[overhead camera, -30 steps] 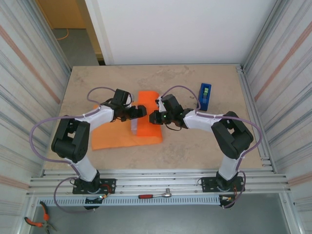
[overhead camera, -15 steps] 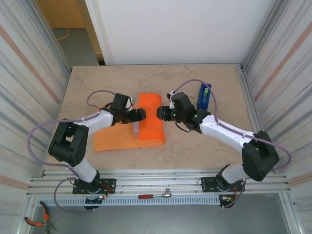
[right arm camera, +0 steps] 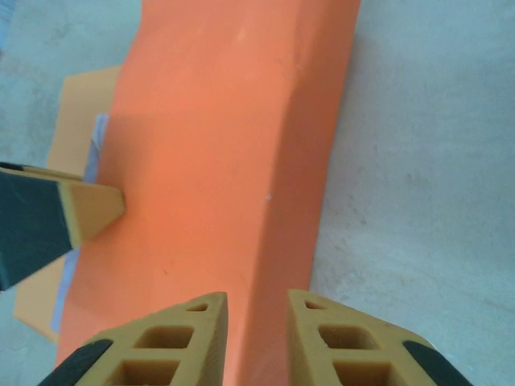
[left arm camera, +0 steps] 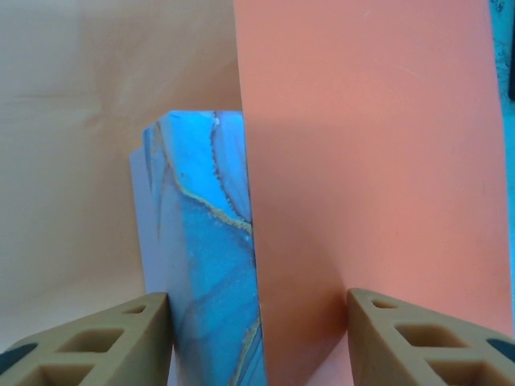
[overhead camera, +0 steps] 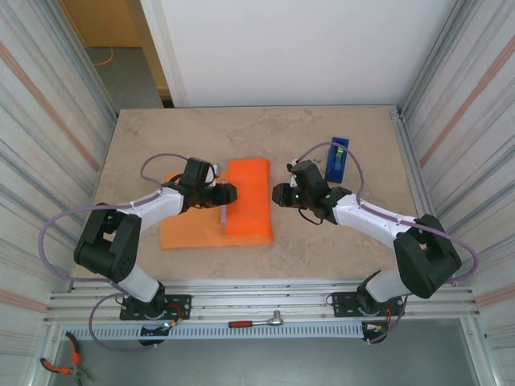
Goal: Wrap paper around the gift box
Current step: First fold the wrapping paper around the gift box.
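Note:
The orange paper (overhead camera: 248, 197) lies mid-table, its right part folded over the gift box into a raised hump. The left wrist view shows the gift box (left arm camera: 205, 241) as a blue face with gold veins, bare left of the paper (left arm camera: 370, 161) edge. From above, a pale strip of the gift box (overhead camera: 221, 215) peeks out at that edge. My left gripper (overhead camera: 229, 194) reaches in from the left, its jaws (left arm camera: 257, 301) apart, straddling the bare box face and the paper's edge. My right gripper (overhead camera: 278, 195) hovers at the hump's right side, jaws (right arm camera: 257, 299) narrowly apart above the paper (right arm camera: 225, 121) fold, gripping nothing.
A blue tape dispenser (overhead camera: 338, 158) stands upright just behind the right arm's forearm. Beige marbled tabletop (overhead camera: 322, 241) surrounds the paper. Ribbed metal walls (overhead camera: 48, 145) close both sides. A ratchet (overhead camera: 256, 322) and pliers (overhead camera: 60, 366) lie below the table's near edge.
My right gripper has drawn back rightward off the paper to its right edge, opening from shut. The left jaws have narrowed. The folded flap now lies flatter and wider over the box.

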Robot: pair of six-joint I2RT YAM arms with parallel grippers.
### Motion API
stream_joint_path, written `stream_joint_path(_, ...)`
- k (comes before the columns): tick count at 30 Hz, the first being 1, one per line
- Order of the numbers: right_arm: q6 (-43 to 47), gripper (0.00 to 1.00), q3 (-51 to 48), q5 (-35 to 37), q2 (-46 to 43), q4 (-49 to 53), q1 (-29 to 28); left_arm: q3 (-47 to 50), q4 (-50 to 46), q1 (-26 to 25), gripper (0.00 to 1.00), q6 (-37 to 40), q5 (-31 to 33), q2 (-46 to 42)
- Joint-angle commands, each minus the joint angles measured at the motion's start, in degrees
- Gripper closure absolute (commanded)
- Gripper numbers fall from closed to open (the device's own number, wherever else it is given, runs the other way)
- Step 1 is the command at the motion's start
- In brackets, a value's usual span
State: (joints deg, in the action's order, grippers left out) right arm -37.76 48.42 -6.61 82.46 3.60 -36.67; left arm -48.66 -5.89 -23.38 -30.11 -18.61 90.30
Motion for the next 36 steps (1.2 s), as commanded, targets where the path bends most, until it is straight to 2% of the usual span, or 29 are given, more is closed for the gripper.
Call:
stream_joint_path(1, -0.76, 0.79, 1.13, -3.51, -0.09, -1.79, 0.54, 0.66, -1.14, -0.53, 0.48, 0.24, -0.67, 1.17)
stream_joint_path(5, -0.26, 0.84, 2.61, -6.27, 2.21, -0.78, 0.77, -1.05, -0.88, -1.04, 0.49, -0.63, -0.96, 2.9)
stream_joint_path(13, -0.83, 0.86, 5.71, -12.19, 8.93, -1.47, 0.61, -0.27, -0.41, -3.93, 0.49, -3.72, 3.33, 3.3)
stream_joint_path(23, -1.27, 0.88, 4.48, -11.95, 14.44, -3.62, 2.41, 1.02, -0.6, -4.75, 0.5, -6.25, 6.71, 2.78)
stream_joint_path(36, -0.04, 0.84, 6.51, -18.04, 10.63, -4.39, 6.42, 0.79, -0.71, -5.1, 0.5, -5.95, 7.32, 3.03)
